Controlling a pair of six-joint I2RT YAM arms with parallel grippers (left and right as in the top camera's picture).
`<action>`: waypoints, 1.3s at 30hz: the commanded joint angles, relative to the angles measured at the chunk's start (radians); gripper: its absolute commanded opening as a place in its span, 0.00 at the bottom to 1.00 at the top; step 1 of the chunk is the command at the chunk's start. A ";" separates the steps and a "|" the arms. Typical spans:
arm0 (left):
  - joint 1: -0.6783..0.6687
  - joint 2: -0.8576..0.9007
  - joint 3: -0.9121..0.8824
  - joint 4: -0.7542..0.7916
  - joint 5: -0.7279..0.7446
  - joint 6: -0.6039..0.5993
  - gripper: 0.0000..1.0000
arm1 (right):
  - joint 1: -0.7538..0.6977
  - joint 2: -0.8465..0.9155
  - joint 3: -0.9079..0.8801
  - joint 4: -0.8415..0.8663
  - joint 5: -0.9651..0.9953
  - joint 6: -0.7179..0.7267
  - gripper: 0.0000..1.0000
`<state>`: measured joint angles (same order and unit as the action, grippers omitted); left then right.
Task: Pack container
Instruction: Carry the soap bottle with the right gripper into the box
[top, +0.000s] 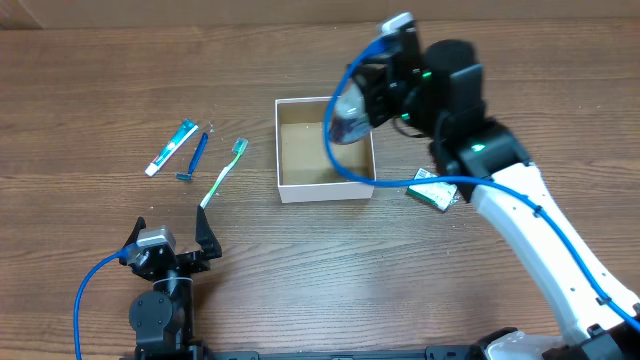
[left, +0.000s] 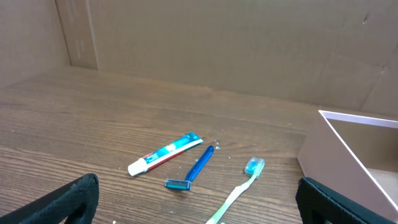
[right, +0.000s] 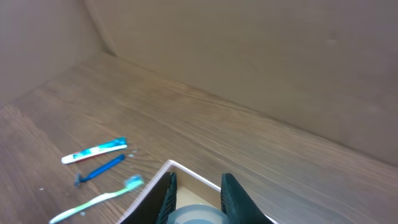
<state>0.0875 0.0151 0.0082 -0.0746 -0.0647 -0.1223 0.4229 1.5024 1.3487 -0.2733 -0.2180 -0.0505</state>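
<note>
White-walled container (top: 325, 190) | R gripper (top: 352, 115) pinching clear round item (top: 345, 128) over its R wall; L gripper (top: 170, 228) spread near toothbrush (top: 222, 172)

— Where does the container (top: 300, 150) lie?
— Just toward 12 o'clock from the middle of the overhead view. It sits flat, open side up, its walls turned only slightly off square.
— And its look?
— Square and shallow, with thin white walls and a brown cardboard floor. The half toward 9 o'clock shows bare floor. The 3 o'clock side is covered from above, so I can't tell what lies there.
</note>
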 joint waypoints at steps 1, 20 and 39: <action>0.008 -0.010 -0.003 0.003 0.003 0.018 1.00 | 0.087 0.026 0.041 0.053 0.155 0.038 0.18; 0.008 -0.010 -0.003 0.003 0.003 0.018 1.00 | 0.206 0.324 0.040 0.388 0.451 0.142 0.12; 0.008 -0.010 -0.003 0.003 0.003 0.018 1.00 | 0.231 0.505 0.040 0.497 0.465 0.190 0.12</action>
<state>0.0875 0.0151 0.0082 -0.0746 -0.0647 -0.1223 0.6502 1.9800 1.3483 0.1875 0.2398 0.1215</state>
